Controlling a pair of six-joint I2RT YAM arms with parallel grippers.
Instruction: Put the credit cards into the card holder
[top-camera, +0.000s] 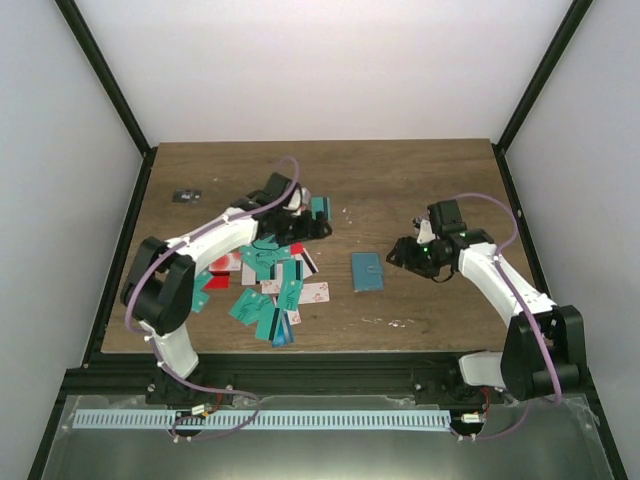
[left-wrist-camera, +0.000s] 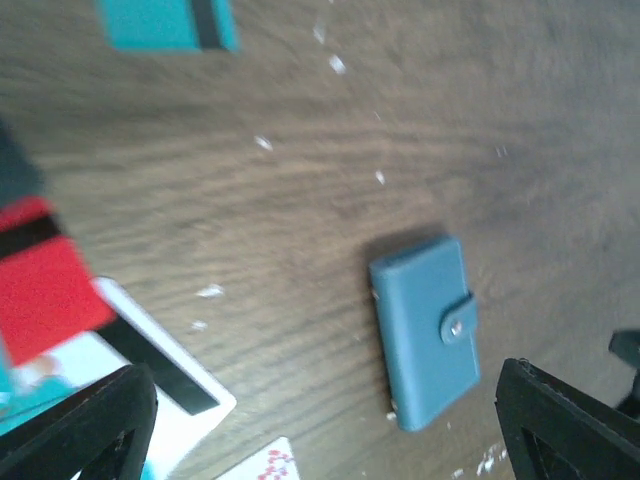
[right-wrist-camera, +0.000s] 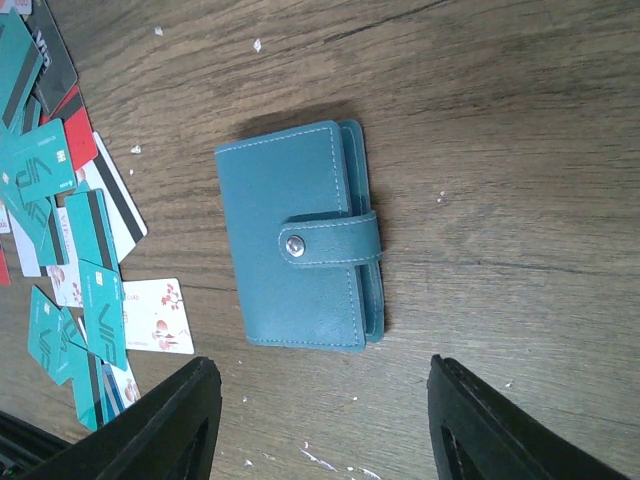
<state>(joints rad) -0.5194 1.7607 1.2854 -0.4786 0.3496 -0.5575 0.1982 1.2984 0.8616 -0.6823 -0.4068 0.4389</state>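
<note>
The blue-teal card holder (top-camera: 367, 271) lies closed and snapped on the table, also in the left wrist view (left-wrist-camera: 428, 330) and the right wrist view (right-wrist-camera: 300, 237). Several teal, red and white-pink credit cards (top-camera: 268, 287) lie heaped to its left; some show in the right wrist view (right-wrist-camera: 70, 240). One teal card (top-camera: 320, 208) lies apart at the back. My left gripper (top-camera: 312, 228) is open and empty over the heap's far edge. My right gripper (top-camera: 408, 254) is open and empty just right of the holder.
A small dark object (top-camera: 185, 195) lies at the table's far left. Black frame posts stand at the table's sides. White specks dot the wood around the holder.
</note>
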